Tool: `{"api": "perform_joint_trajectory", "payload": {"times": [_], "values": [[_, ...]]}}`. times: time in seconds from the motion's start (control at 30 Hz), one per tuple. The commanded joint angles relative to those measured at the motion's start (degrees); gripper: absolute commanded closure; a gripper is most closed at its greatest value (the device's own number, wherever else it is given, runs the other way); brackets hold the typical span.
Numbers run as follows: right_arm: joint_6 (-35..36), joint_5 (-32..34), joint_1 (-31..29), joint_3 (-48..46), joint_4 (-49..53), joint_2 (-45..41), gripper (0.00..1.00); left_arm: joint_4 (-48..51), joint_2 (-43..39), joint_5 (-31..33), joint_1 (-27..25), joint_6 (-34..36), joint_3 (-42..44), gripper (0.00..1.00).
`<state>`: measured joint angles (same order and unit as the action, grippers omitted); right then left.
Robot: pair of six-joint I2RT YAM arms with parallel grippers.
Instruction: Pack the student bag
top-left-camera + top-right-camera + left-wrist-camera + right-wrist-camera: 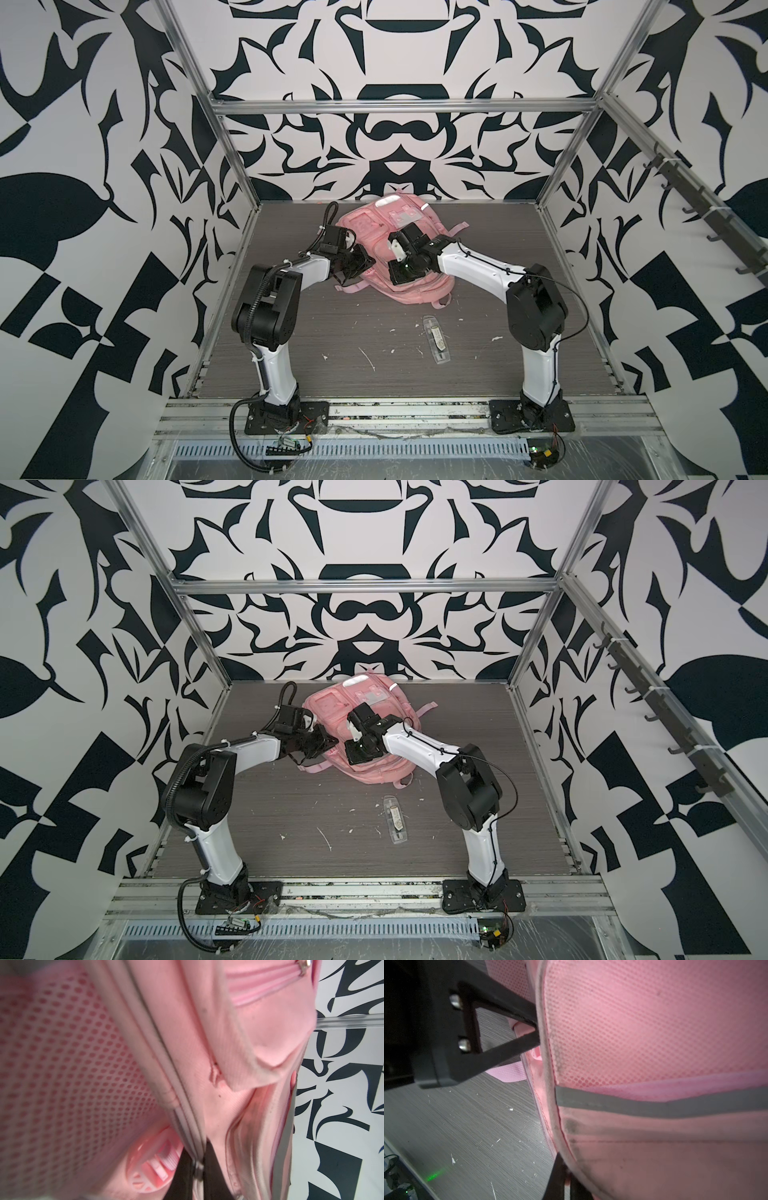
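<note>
Patterned walls (104,166) enclose the scuffed tabletop (332,340) bearing the student bag (365,224).

Slumped pink student bag (419,291), front up

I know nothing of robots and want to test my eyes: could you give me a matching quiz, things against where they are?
1 student bag
2 clear plastic case
3 left gripper
4 row of dark hooks

a fixed high on the side wall
b pinching the bag's seam
c pink, far end of the table
d lying apart, nearer the camera

Pairs: 1c, 2d, 3b, 4a.
</note>
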<state>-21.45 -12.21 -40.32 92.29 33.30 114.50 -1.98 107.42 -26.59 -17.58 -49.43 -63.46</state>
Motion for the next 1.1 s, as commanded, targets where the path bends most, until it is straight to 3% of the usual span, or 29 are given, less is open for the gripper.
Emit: {"api": "perform_joint_trajectory", "payload": {"times": [0.0, 0.4, 0.63, 0.73, 0.87, 1.07], "values": [[-0.8, -0.6, -0.6, 5.2, -3.0, -0.2, 1.00, -1.1, -1.4, -1.0, -0.7, -0.9, 1.5, 0.99], [-3.7, 2.1, 0.6, 14.6, -1.3, 6.3, 1.00, -4.0, -3.1, -0.9, -1.1, -2.5, 5.7, 0.99], [-4.8, 2.3, 1.7, 14.8, -1.3, 6.8, 1.00, -4.4, -4.1, -1.1, -1.1, -2.7, 7.5, 0.99], [-4.8, 1.6, 1.7, 12.5, -1.7, 5.1, 0.88, -4.3, -3.8, -1.2, -1.1, -2.6, 7.3, 0.97], [-4.7, -0.7, 1.5, 7.9, -1.4, 1.3, 0.64, -3.5, -3.1, -1.3, -1.1, -2.4, 6.3, 0.94], [-4.7, -1.2, 1.5, -2.5, -3.6, -7.3, 0.59, -1.8, -3.2, -0.9, -0.8, -1.2, 4.9, 0.91]]}}
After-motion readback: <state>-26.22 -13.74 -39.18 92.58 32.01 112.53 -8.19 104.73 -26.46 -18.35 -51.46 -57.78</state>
